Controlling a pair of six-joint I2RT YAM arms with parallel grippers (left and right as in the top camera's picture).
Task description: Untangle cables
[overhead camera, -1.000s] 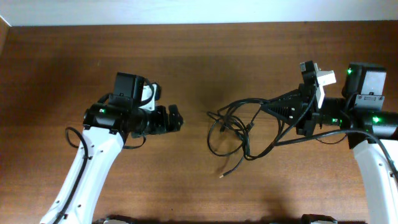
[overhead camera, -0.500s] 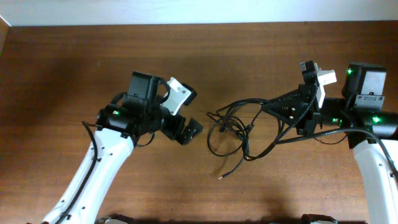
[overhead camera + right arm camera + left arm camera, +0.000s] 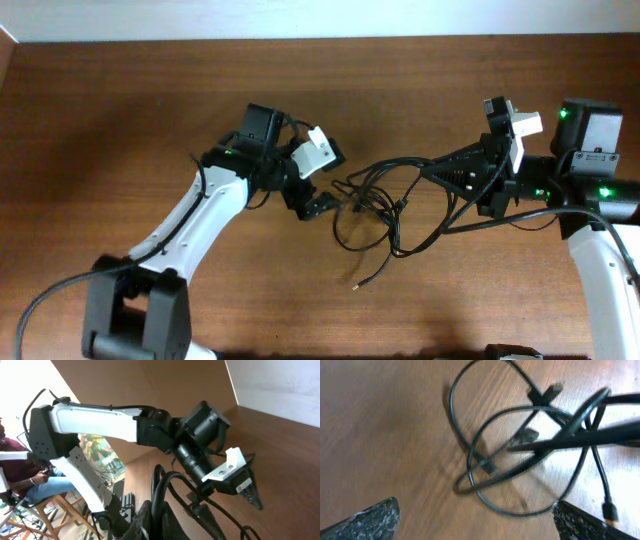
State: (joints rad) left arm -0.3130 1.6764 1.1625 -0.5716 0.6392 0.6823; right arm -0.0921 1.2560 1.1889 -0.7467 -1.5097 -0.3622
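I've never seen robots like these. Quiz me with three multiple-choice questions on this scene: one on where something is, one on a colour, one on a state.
1. Where is the tangle of cables?
A. Near the middle of the table
B. At the table's left edge
C. On the floor

2. What colour are the cables?
A. White
B. Black
C. Red

3. How is the left gripper?
A. Shut on a cable
B. Shut, empty
C. Open, holding nothing

Answers:
1 A: the overhead view shows the loops mid-table, with one part pinched by the right gripper.
2 B: every cord is black against the brown wood.
3 C: its fingers stand wide apart beside the tangle.
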